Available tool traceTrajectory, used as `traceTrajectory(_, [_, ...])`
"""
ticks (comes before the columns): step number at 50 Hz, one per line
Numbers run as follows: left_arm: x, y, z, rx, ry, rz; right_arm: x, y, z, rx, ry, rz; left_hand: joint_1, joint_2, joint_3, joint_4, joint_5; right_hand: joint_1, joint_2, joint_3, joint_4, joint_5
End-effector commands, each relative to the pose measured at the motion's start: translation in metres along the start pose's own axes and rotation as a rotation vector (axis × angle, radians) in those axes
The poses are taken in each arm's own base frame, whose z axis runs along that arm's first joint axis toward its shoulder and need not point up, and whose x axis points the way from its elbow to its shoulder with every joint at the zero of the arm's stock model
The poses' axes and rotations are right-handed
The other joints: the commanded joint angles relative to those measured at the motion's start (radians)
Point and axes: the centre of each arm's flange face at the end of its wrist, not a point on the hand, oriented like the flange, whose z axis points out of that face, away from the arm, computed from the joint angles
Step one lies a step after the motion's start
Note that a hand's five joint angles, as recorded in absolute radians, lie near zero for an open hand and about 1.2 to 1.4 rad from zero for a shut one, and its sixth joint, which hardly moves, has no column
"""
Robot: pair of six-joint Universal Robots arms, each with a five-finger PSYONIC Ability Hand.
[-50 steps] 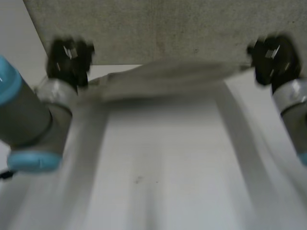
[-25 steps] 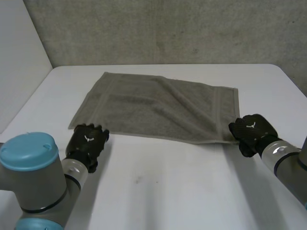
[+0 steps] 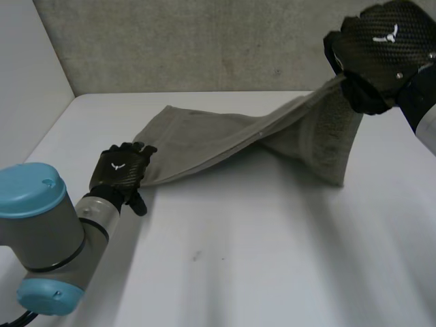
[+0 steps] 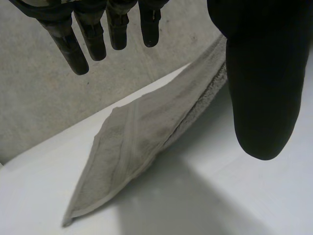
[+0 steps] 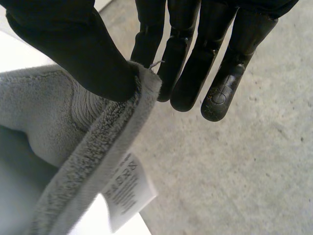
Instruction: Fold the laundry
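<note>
Grey towel (image 3: 225,139) lay flat 0.5 s ago; now your right hand (image 3: 378,48) pinches 1 corner high, rest trails on the table (image 3: 272,259). Left hand (image 3: 121,170) relaxed, empty, by the near corner. Fold starting.

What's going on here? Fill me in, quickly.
A two-armed robot is folding a grey towel on a white table. The right hand holds one corner high above the table, pinched between thumb and fingers, with the care label hanging just below. The towel slopes from there down to the table, where its other end lies. The left hand is low beside that end, fingers straight, gripping nothing.
</note>
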Motion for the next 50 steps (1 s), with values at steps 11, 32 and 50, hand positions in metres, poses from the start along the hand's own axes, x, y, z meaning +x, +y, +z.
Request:
traceTrajectory(11, [0.022,0.014,0.024,-0.024,0.056,-0.116,0.006,-0.038,-0.007,0.029,0.038,-0.010,0.046,0.055,0.055,0.055,0.028,0.425,0.216,0.209,0.203,0.233])
traceTrajectory(32, [0.034,0.047,0.079,-0.022,0.071,-0.111,0.020,-0.053,-0.026,0.039,0.084,-0.019,1.034,1.044,1.043,1.043,1.016,0.425,0.216,0.209,0.203,0.233])
traceTrajectory(50, [-0.073,-0.104,0.022,0.329,-0.190,-0.030,0.044,0.013,0.007,-0.147,0.128,-0.018,1.208,1.218,1.217,1.217,1.190,0.425,0.216,0.209,0.203,0.233])
